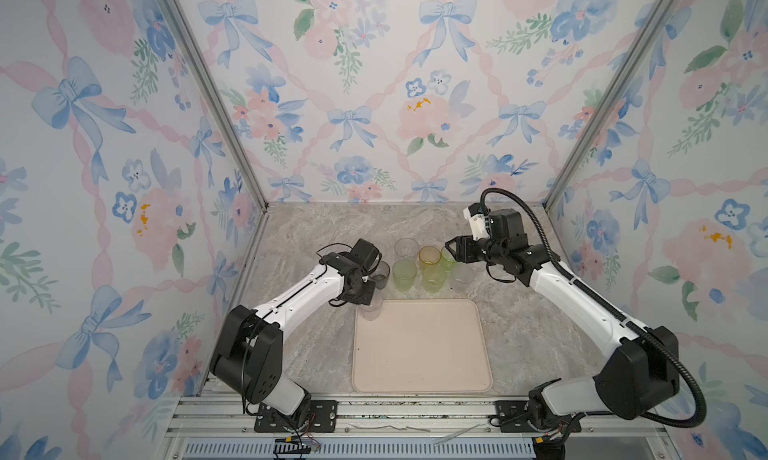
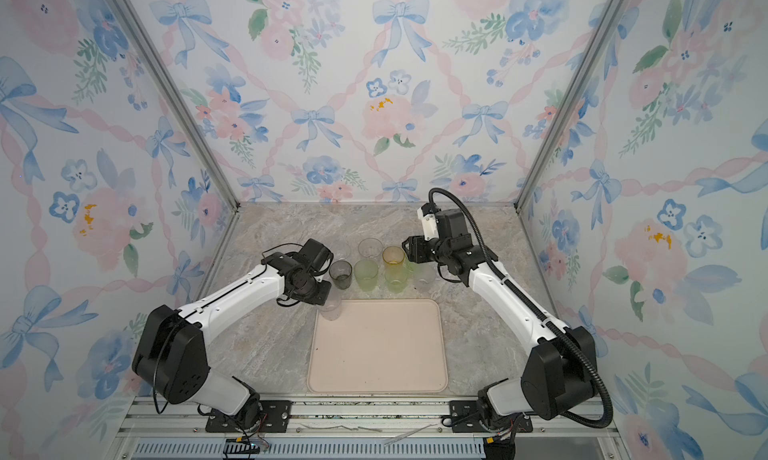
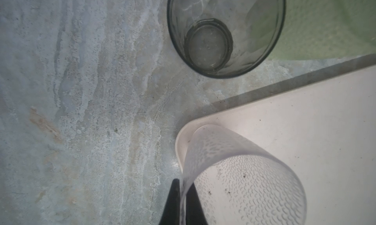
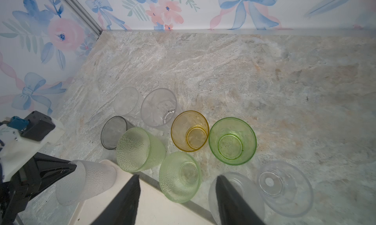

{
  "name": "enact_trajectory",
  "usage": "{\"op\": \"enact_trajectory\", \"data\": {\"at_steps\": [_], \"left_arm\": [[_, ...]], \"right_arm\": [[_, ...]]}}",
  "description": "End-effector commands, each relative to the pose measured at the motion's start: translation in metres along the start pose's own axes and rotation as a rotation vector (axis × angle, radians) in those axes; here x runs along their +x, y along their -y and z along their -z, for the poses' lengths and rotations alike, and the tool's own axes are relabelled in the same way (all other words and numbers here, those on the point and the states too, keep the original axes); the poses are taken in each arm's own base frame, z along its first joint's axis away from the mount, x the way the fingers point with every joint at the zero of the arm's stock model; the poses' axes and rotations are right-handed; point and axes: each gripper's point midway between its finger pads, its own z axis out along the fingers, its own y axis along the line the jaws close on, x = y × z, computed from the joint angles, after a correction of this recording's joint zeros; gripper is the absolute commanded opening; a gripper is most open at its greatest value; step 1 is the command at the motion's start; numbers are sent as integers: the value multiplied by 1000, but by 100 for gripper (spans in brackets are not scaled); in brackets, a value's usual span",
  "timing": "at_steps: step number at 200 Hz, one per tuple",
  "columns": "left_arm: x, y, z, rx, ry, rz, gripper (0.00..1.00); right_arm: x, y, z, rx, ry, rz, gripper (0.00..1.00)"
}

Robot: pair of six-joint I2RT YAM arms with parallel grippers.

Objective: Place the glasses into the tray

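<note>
One frosted glass pinched by left gripper at tray corner — right gripper hangs open.

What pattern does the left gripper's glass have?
Frosted, dimpled glass; left wrist view shows it best.

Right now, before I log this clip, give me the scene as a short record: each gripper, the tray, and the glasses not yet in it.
left gripper: shut on the wall of a frosted glass
frosted glass: upright, base inside the tray at its far-left corner
tray: nothing else in it
table: nine upright glasses beyond the tray's far edge, including an amber glass and a smoky grey glass
right gripper: open, empty, above those glasses
</note>
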Motion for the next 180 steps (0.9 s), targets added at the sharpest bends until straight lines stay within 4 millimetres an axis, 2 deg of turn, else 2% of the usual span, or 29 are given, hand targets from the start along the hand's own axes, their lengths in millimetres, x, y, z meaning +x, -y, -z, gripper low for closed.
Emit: {"op": "enact_trajectory", "data": {"at_steps": [1,36,134,180], "left_arm": [[-1,-3,-3,-8,-10,-5,0],[-1,-4,0,-10,-3,-4,0],[1,-8,5,-17,15,-1,21],[-2,-9,13,-17,42,2,24]], "right_arm": [[3,-2,-3,2,-21,15,62],[2,-3,-2,-1,-19,16,62],[2,-5,0,-12,-23,9,63],[2,-9,0,-22,-30,13,63]]}}
